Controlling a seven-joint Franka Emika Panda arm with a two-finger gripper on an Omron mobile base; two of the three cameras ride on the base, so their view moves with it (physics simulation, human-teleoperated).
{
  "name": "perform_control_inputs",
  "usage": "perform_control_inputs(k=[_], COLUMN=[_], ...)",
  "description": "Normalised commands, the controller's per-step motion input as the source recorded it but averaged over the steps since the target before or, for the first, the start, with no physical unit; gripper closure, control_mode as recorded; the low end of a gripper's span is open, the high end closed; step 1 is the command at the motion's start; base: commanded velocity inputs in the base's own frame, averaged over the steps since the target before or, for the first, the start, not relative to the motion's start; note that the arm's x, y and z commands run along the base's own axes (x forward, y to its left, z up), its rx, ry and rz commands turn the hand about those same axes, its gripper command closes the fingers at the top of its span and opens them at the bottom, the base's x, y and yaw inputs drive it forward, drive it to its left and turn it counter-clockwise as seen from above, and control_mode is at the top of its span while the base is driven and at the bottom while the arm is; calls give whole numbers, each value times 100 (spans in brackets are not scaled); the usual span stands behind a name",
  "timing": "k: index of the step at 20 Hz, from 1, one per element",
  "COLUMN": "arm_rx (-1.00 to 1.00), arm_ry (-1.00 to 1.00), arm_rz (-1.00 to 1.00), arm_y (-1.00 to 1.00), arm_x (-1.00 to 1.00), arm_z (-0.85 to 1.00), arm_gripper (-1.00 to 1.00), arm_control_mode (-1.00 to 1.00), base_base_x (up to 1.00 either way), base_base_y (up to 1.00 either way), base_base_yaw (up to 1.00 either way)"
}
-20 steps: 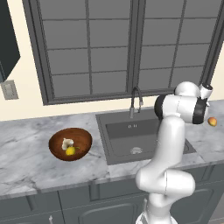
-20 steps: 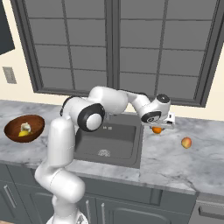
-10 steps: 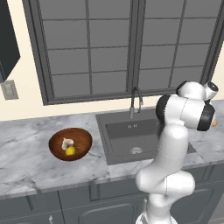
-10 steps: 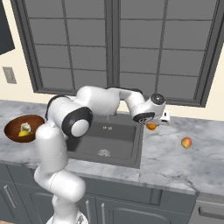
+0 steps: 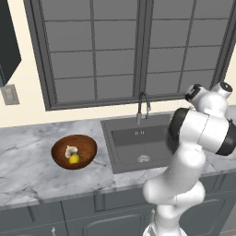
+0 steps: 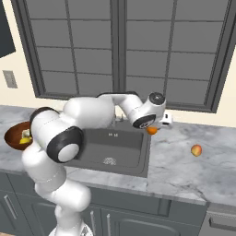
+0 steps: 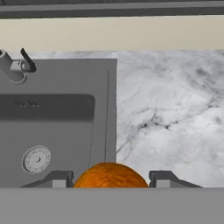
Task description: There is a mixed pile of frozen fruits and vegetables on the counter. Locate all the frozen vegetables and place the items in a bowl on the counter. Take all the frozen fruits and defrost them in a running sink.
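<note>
— So, what has changed in the last second?

— Mostly the arm's swing. A moment ago the pincer (image 6: pixel 154 130) hung further right, over the marble; now it sits at the sink's (image 6: pixel 110 150) right rim. It is closed on the orange (image 6: pixel 152 130) — the hand view shows the ball (image 7: pixel 110 176) wedged between both fingertips (image 7: pixel 56 179). The other things lie as before.

— And for the task?

— I'd say the first fruit is nearly delivered. Both vegetables, the yellow ball (image 5: pixel 74 159) and the whitish lump (image 5: pixel 70 150), lie in the bowl (image 5: pixel 87 148) on the desk (image 5: pixel 27 170) left of the sink. The peach (image 6: pixel 196 150) sits on the marble, well to the right of the basin, untouched.

— Is water running?

— I can't see any stream at the faucet (image 5: pixel 143 107), so that step looks undone, though a thin jet could be missed.

— Room to move?

— From the hand view the ball hangs near the line where basin meets marble, so a release here might land it on the rim. A little more travel toward the drain (image 7: pixel 36 159) seems wise. The basin is bare and deep; the faucet stands at the back edge, clear of the path. The stretch of desk around the peach is free for the return trip.
</note>
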Motion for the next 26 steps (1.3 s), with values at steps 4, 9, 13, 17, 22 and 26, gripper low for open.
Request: perform_control_inputs(k=[4,9,13,17,22,26], arm_rx=[0,0,0,0,-2,-2], arm_ry=[0,0,0,0,0,0], arm_rz=[0,0,0,0,0,0], arm_y=[21,34,41,37,29,37], arm_x=[-56,-45,-34,-37,-10,0], arm_z=[10,8,23,19,4,0], arm_gripper=[100,100,100,100,100,100], arm_control_mode=[-100,-100,-100,-100,-100,-100], base_base_x=[0,0,0,0,0,0], base_base_y=[0,0,0,0,0,0], base_base_yaw=[0,0,0,0,0,0])
